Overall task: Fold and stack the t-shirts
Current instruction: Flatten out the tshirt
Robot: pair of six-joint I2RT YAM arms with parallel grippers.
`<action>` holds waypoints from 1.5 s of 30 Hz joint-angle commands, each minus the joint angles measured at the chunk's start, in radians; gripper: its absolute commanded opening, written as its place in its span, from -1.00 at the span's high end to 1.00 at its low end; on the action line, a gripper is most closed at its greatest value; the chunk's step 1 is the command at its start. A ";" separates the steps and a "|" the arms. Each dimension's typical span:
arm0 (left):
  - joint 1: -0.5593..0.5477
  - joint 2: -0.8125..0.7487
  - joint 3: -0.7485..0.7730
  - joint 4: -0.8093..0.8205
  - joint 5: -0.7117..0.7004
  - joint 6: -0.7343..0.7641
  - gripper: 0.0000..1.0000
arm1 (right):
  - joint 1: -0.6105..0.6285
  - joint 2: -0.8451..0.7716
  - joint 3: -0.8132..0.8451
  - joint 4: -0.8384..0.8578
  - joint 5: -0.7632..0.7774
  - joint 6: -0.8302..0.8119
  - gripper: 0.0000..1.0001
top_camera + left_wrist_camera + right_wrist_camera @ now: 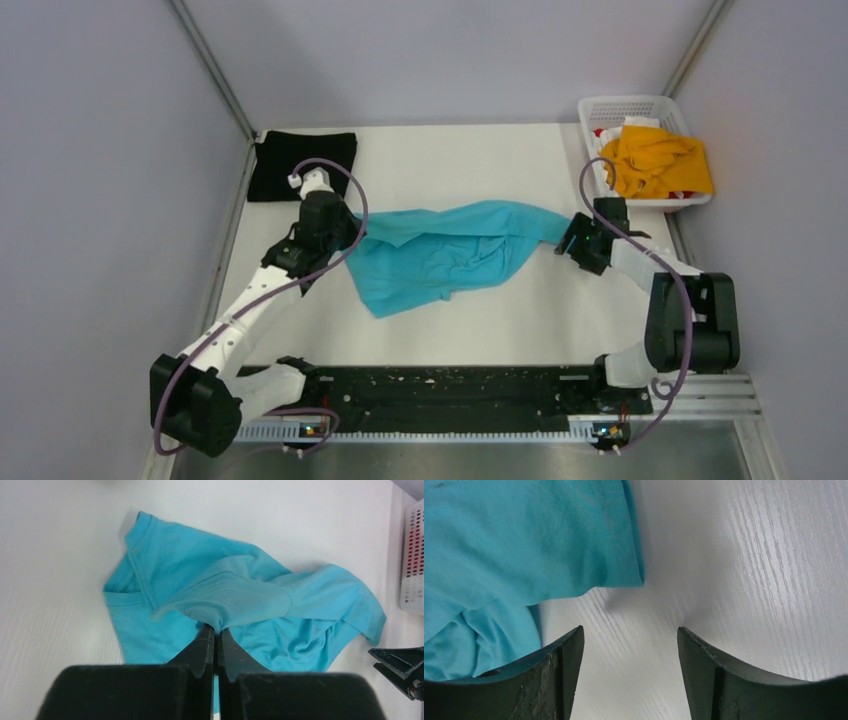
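My left end effector [216, 628] is pressed together on a small pinch of the turquoise t-shirt [450, 250], which lies crumpled across the middle of the tabletop [480, 160]. My right end effector [630, 635] stands spread, with only bare surface between its fingers and the shirt's edge just off to one side. If I close here, I expect to grab nothing, or one thin layer that slips once I pull the cloth flat. The left pinch worries me too (a bunched fold, not a clean corner), so a hard tug could strip it out. The black t-shirt [300, 165] lies flat at the far left corner. The orange-yellow t-shirt [655, 160] is heaped in the basket [620, 105].
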 commanded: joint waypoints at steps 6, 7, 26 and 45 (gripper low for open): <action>0.006 0.013 0.031 -0.021 -0.063 -0.010 1.00 | -0.007 0.072 0.119 0.029 0.050 -0.018 -0.32; 0.006 0.015 0.032 -0.019 -0.065 -0.010 1.00 | -0.007 0.078 0.130 0.029 0.064 -0.020 -0.32; 0.014 0.021 0.029 -0.034 -0.100 -0.003 1.00 | 0.108 0.285 0.274 -0.102 0.279 -0.017 -0.10; 0.029 0.022 0.068 -0.049 -0.148 0.018 1.00 | 0.145 0.166 0.251 0.014 0.260 -0.019 1.00</action>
